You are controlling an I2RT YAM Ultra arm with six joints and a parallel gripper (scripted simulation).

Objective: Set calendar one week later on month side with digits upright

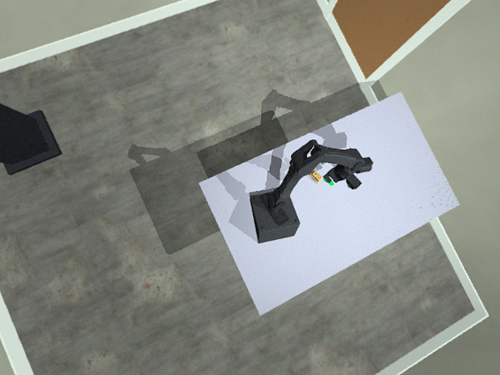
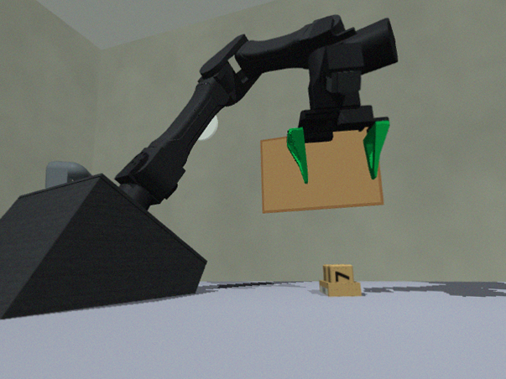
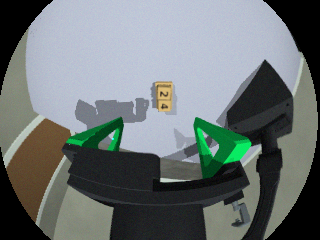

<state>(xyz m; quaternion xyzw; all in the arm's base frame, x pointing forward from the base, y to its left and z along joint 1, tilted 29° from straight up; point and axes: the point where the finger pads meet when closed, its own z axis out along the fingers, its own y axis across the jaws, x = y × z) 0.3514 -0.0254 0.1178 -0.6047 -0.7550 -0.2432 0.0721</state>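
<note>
A small wooden tray [image 2: 344, 290] [image 3: 164, 83] stands on the table and holds two wooden cubes side by side. In the wrist view the top faces show a 2 on one cube [image 3: 163, 94] and a 4 on the other cube [image 3: 164, 105], both turned sideways. In the exterior view a cube face [image 2: 343, 274] shows a 7 lying on its side. Another cube edge shows behind it. The month's name cannot be read. My gripper [image 1: 328, 181] [image 2: 339, 181] [image 3: 158, 121] is open and empty, well above the tray, with its green fingers wide apart.
The arm's dark base [image 1: 274, 219] [image 2: 90, 249] stands on the pale table [image 1: 350, 241], on the side away from the gripper. The arm's shadows fall beside the tray. A brown board [image 2: 284, 180] is in the background.
</note>
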